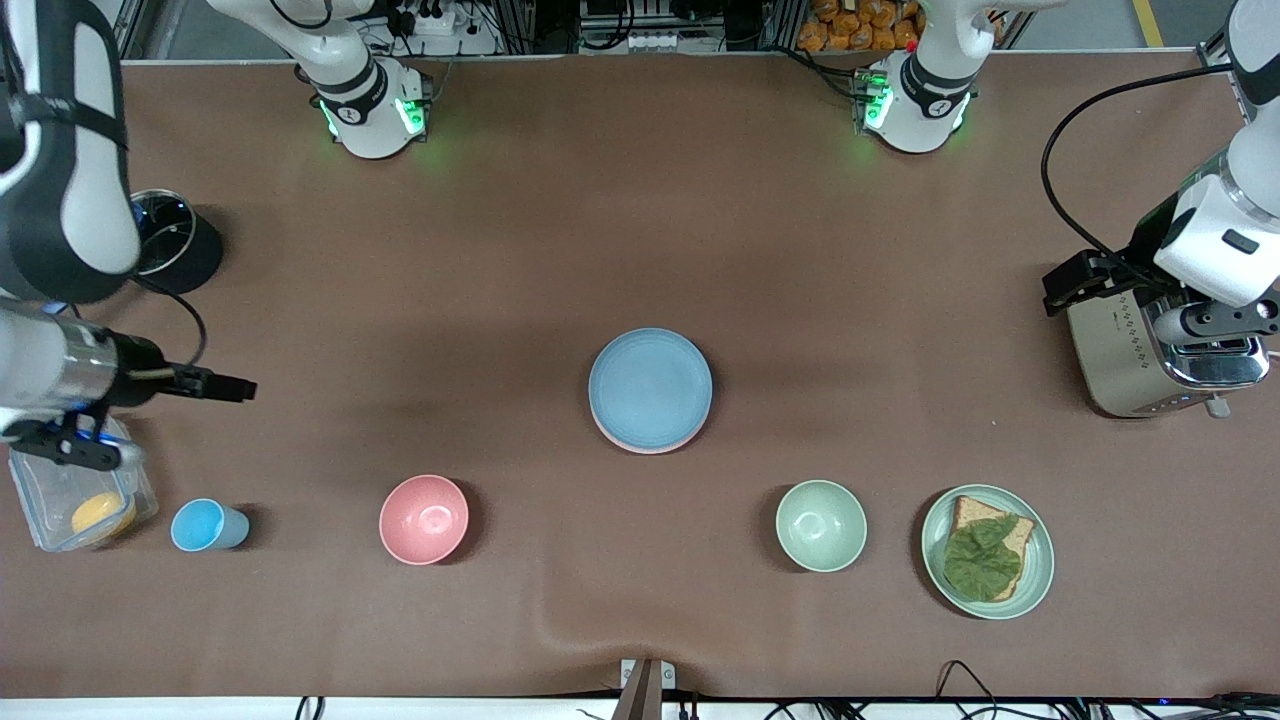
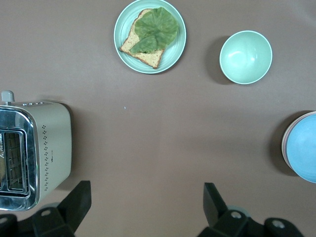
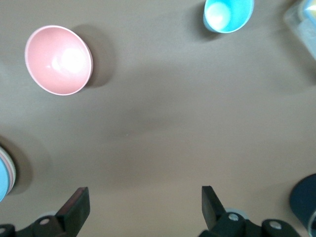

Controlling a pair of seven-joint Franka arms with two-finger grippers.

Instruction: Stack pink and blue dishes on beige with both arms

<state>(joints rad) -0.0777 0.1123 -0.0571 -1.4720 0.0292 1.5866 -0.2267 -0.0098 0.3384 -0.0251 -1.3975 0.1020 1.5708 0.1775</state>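
Observation:
The blue dish [image 1: 650,386] lies on top of a stack at the table's middle. The pink dish's rim [image 1: 640,447] peeks out under it. The beige plate is hidden beneath them. The stack also shows at the edge of both wrist views: blue dish [image 2: 303,148], stack rim [image 3: 10,170]. My left gripper [image 1: 1062,290] [image 2: 146,197] hangs open and holds nothing, over the toaster at the left arm's end. Over the right arm's end of the table, my right gripper [image 1: 225,385] [image 3: 144,197] is open too, nothing between its fingers.
Along the row nearest the front camera stand a blue cup [image 1: 205,525], a pink bowl [image 1: 424,519], a green bowl [image 1: 821,525] and a green plate [image 1: 1040,555] with bread and lettuce. A toaster [image 1: 1120,365] sits at the left arm's end; a clear container [image 1: 50,500] and a dark pot [image 1: 190,250] at the right arm's.

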